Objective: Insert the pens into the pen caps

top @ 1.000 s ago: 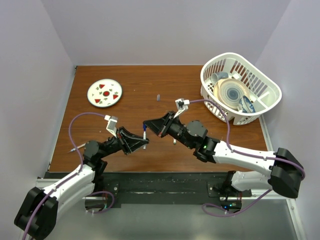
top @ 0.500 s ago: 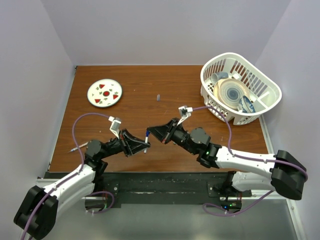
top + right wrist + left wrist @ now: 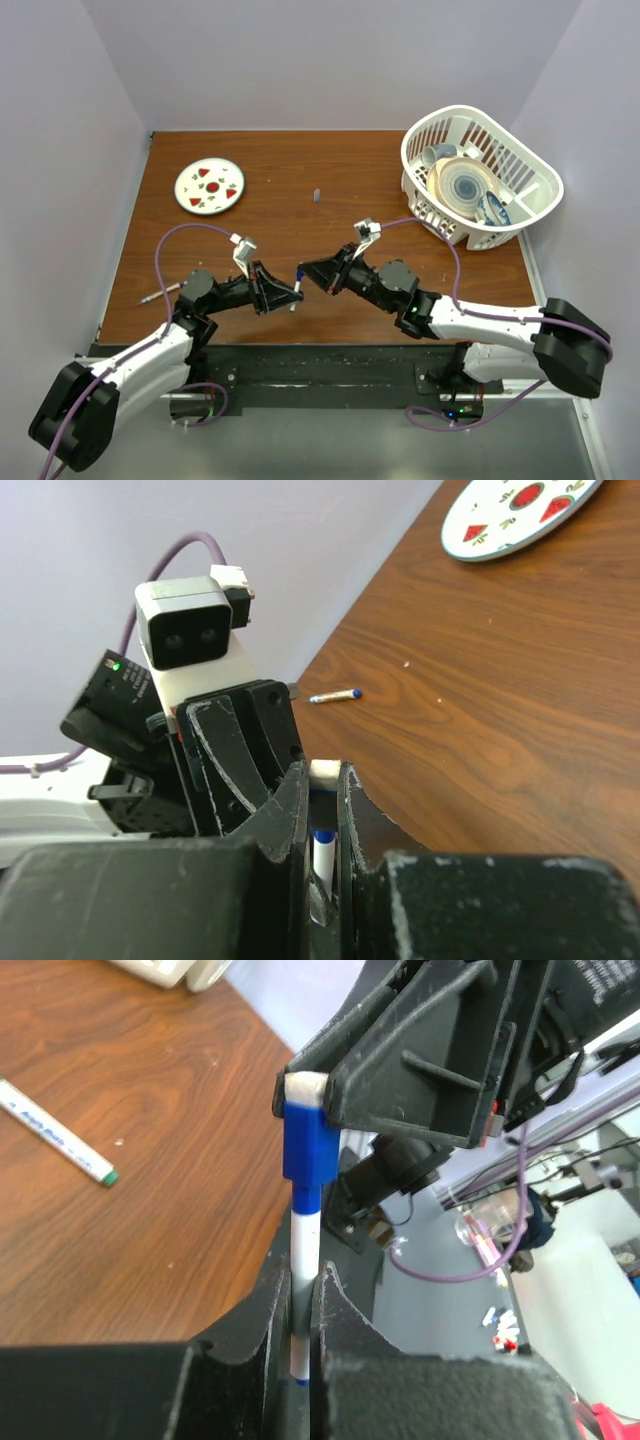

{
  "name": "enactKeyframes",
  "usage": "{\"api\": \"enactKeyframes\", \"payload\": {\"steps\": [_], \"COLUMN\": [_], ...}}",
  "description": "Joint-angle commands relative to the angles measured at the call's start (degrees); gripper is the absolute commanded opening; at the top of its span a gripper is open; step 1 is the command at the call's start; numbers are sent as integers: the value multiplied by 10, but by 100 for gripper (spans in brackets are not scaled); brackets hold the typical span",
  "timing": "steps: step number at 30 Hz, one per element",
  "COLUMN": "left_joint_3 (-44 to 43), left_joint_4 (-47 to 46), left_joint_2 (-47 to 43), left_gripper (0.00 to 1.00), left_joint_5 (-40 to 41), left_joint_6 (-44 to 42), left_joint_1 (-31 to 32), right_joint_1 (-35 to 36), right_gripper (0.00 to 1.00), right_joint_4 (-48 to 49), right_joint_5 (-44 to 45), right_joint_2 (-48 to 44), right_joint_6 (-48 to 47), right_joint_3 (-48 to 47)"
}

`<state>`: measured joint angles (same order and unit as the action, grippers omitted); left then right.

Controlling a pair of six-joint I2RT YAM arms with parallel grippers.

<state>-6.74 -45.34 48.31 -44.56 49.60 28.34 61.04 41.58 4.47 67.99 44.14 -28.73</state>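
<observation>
A white-barrelled pen (image 3: 304,1260) stands upright between the fingers of my left gripper (image 3: 300,1272), which is shut on it. Its top end sits inside a blue pen cap (image 3: 306,1145) with a white end. My right gripper (image 3: 322,772) is shut on that cap (image 3: 322,776), and the pen (image 3: 322,852) shows below it. In the top view the two grippers (image 3: 291,293) (image 3: 307,272) meet tip to tip over the near middle of the table. A second pen (image 3: 56,1132) with a green tip lies flat on the wood. A third pen (image 3: 334,695) lies near the left edge.
A round plate (image 3: 210,186) with watermelon prints sits at the far left. A white basket (image 3: 520,205) of dishes stands at the far right. A small dark cap (image 3: 316,195) stands in the far middle. The third pen (image 3: 160,293) lies beside my left arm.
Both grippers have drifted slightly right and toward the near edge, staying joined at the pen and cap. The left arm's elbow has swung rightwards.
</observation>
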Motion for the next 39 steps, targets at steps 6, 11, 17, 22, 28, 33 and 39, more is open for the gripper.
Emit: {"api": "enactKeyframes", "payload": {"steps": [6,11,17,22,28,33,39], "left_joint_3": [-89,-130,-194,-209,-200,-178,-152], "left_joint_4": [-55,-24,53,95,112,123,118], "left_joint_2": [48,63,79,77,69,72,90], "left_gripper": [0,0,0,0,0,0,0], "left_joint_5": [140,169,218,267,266,234,181], "left_joint_6": [-65,-98,-144,-172,-181,-175,-160], "left_joint_1": [-9,-11,-12,-12,-12,-12,-11], "right_joint_1": [65,93,131,168,176,159,116], "right_gripper": [0,0,0,0,0,0,44], "right_joint_4": [-32,-68,-80,-155,-255,-375,-436], "right_joint_5": [-142,-121,-105,-59,7,153,226], "right_joint_2": [70,82,130,152,125,60,-7], "right_joint_6": [45,52,76,83,77,43,-31], "right_joint_3": [53,54,41,3,-41,-109,-180]}}
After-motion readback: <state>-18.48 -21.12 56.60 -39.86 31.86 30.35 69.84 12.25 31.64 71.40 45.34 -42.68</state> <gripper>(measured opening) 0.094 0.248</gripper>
